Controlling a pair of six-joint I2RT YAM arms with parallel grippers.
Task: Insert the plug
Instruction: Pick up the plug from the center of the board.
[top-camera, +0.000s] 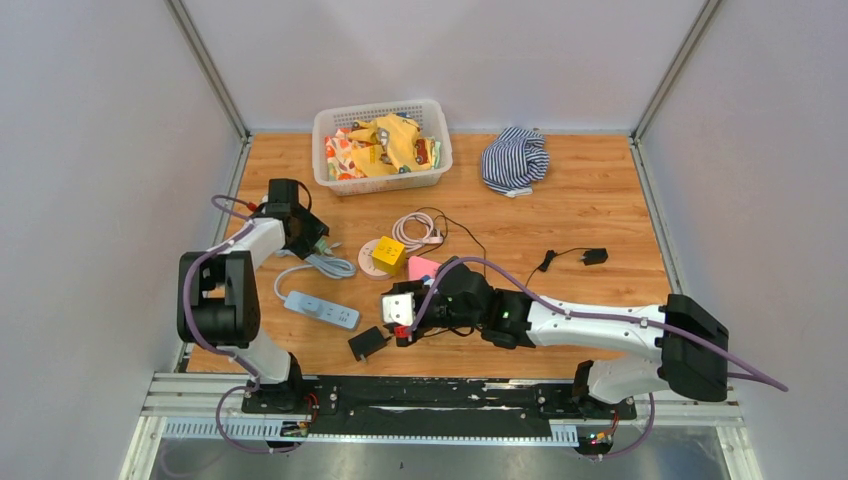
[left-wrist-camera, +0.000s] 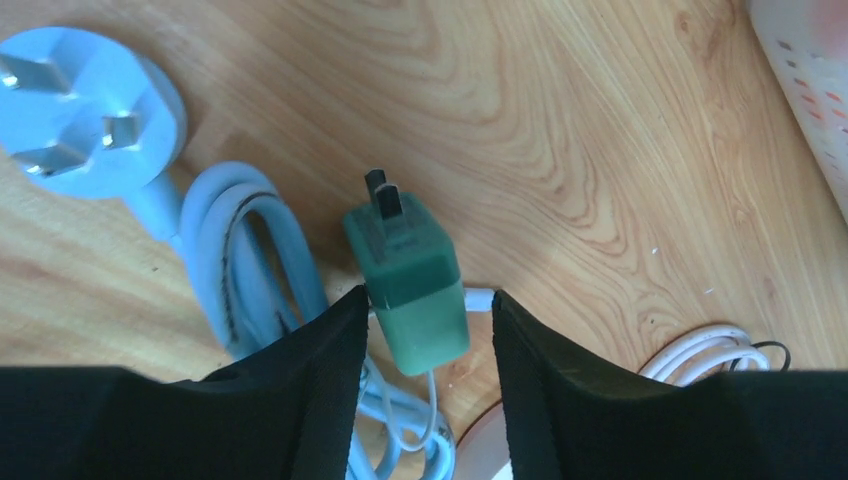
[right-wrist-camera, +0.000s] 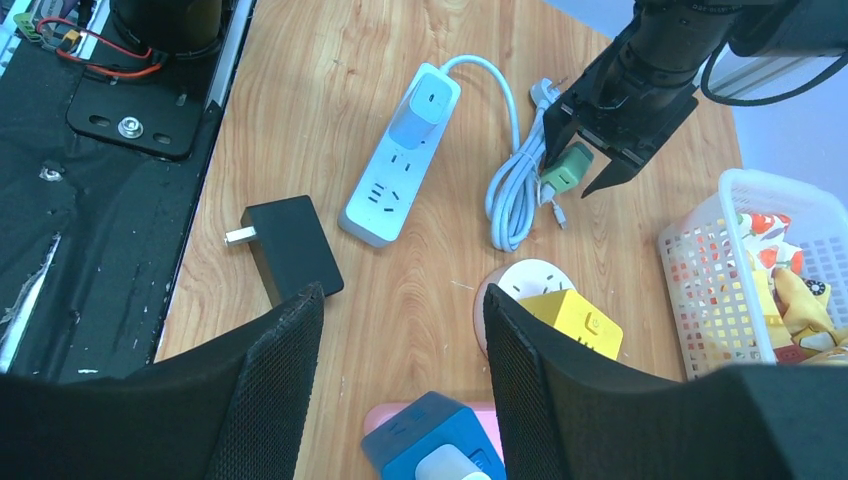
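Left wrist view shows the relation that matters. The green plug (left-wrist-camera: 405, 270) lies on the wooden surface (left-wrist-camera: 600, 150) directly between the left jaws. Its body reaches back into the gap and its two flat prongs point out toward 12 o'clock, a shade toward 11, so its long axis runs along the fingers, not across them.

The left jaws stand spread around the plug and are not pinching it. The pad (left-wrist-camera: 325, 345) at 9 o'clock touches or nearly touches the plug's side, while the pad (left-wrist-camera: 525, 345) at 3 o'clock stands apart from it with a visible gap. The plug partly rests on the coiled light-blue cable (left-wrist-camera: 235, 250), whose three-pin plug (left-wrist-camera: 85, 110) sits at 10 o'clock.

In the top external view the power strip (top-camera: 320, 310) lies near the left jaws, at about 5 o'clock from them, with its long axis running 10 to 4. The right jaws are spread and empty beside the black adapter (top-camera: 368, 343), at roughly 4 o'clock of the strip. The left arm is the one on the plug.

I judge the coming move to be a squeeze across the plug's flanks. After that the prongs must be turned down to meet the strip's sockets.
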